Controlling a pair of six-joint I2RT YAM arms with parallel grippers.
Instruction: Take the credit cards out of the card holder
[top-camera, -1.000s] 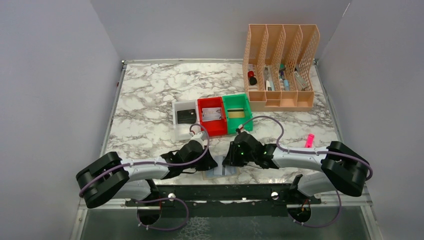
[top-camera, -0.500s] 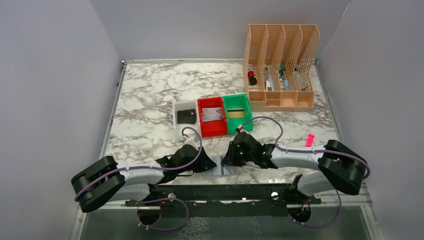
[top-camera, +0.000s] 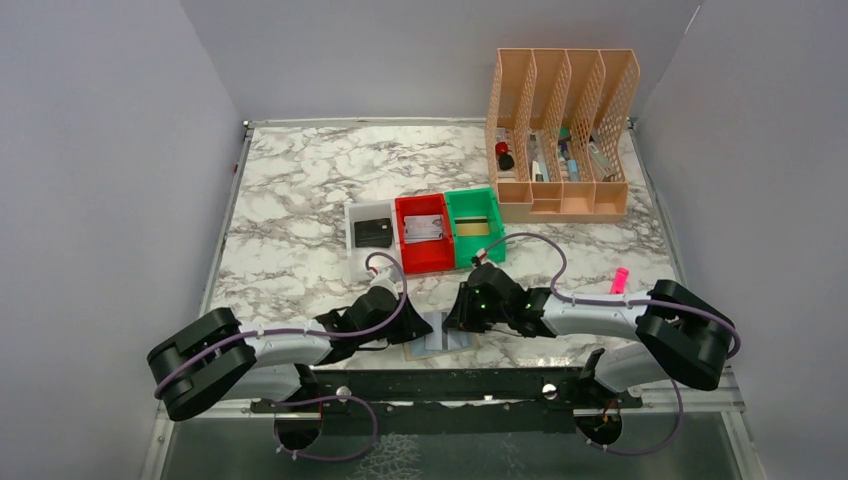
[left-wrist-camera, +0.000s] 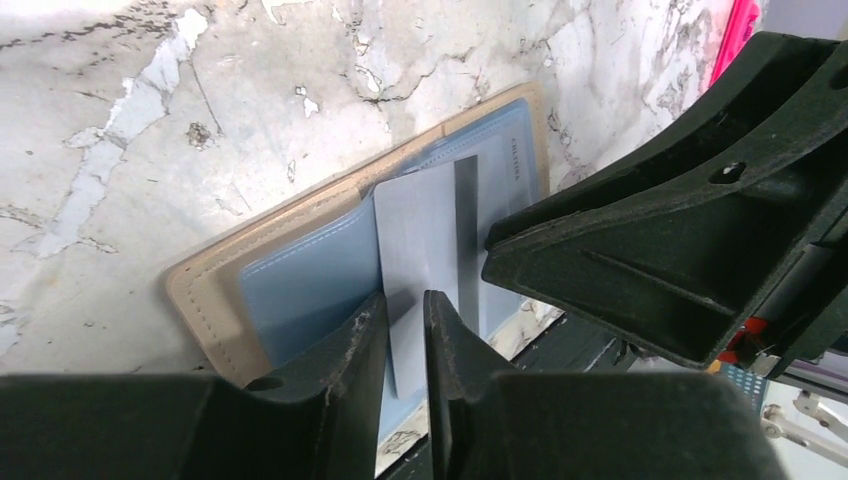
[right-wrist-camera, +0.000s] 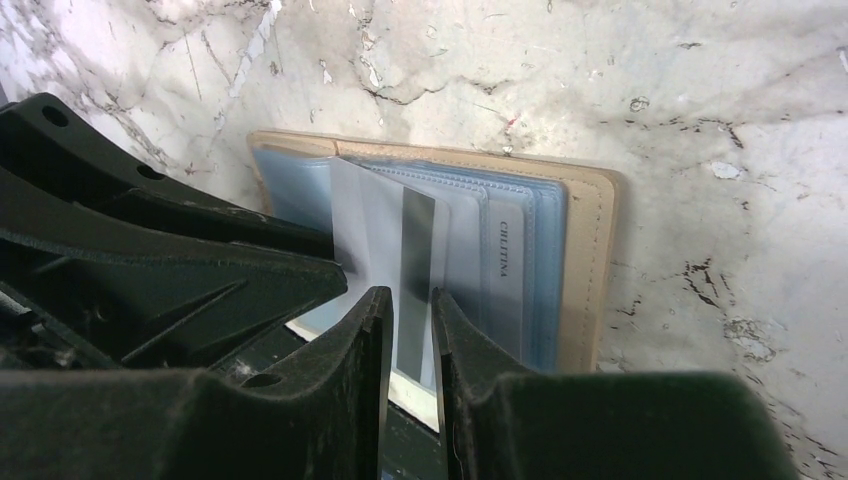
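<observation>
Lying open at the near edge of the table, the card holder sat between both arms with its blue-grey pockets up, so either could reach it. One pale grey credit card stuck partway out of a pocket toward the left. The left tool and the right tool each had jaws a narrow slit apart, with that card showing in the slit. Whether either pinched it or merely pressed down, I could not tell. Probably one steadied the card holder while the other drew. Farther off stood the white tray, red tray and green tray.
</observation>
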